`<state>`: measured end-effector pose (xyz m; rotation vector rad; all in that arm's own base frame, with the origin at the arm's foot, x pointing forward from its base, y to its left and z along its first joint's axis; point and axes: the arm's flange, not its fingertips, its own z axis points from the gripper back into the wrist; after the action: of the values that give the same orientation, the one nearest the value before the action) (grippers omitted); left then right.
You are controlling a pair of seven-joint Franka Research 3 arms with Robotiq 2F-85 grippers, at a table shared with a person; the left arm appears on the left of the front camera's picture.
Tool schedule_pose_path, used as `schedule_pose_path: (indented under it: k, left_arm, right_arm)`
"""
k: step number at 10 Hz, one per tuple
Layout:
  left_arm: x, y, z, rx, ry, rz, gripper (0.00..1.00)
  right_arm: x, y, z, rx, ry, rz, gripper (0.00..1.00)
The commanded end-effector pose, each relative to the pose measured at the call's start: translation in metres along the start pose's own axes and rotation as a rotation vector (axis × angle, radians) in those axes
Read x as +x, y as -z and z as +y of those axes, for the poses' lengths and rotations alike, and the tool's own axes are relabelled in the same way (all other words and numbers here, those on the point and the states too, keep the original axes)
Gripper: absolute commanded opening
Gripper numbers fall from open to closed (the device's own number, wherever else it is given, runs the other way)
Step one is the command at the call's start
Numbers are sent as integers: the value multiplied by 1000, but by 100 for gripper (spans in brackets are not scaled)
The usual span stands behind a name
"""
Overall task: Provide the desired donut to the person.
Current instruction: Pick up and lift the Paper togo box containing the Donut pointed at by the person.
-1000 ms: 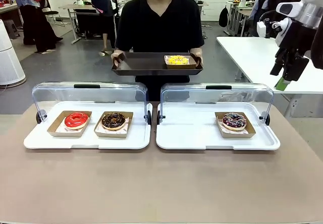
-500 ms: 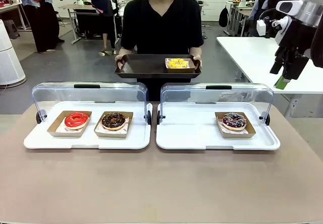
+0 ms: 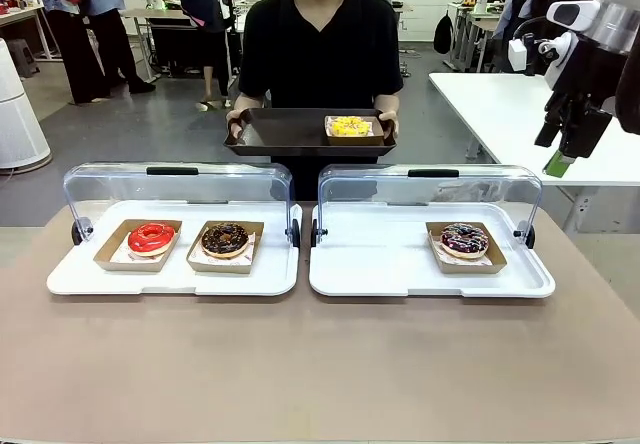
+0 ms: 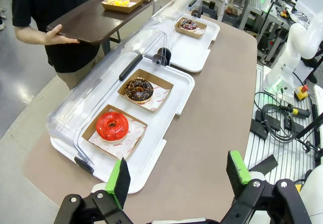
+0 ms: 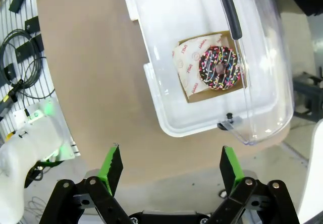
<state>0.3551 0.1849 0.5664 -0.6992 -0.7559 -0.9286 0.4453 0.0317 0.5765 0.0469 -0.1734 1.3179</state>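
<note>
Tray (image 3: 285, 130) lowered a touch and drawn nearer the person (image 3: 320, 54). Yellow donut (image 3: 350, 124) rides on its right end, across the tabletop (image 3: 320, 364). Right jaws hang high off the right side, spread wide and empty, likely nearer it than the left jaws, which are also spread and hold nothing.

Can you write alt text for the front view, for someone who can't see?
A person holds a dark tray carrying a yellow donut behind a table. Two open white cases on it hold a red donut and a chocolate donut at left, a sprinkled donut at right. The right gripper hangs at upper right.
</note>
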Motion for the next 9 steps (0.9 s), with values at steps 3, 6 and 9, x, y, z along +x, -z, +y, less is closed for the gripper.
schedule_pose_path:
  k: [3, 6, 9]
  left_arm:
    - [1, 0, -1, -3, 4, -14, 100]
    - [1, 0, -1, -3, 4, -14, 100]
    - [1, 0, -1, -3, 4, -14, 100]
  right_arm:
    - [0, 0, 0, 0, 0, 0, 100]
    - [-74, -33, -25, 99, 150, -384, 100]
    - [-152, -61, -44, 228, 180, -706, 100]
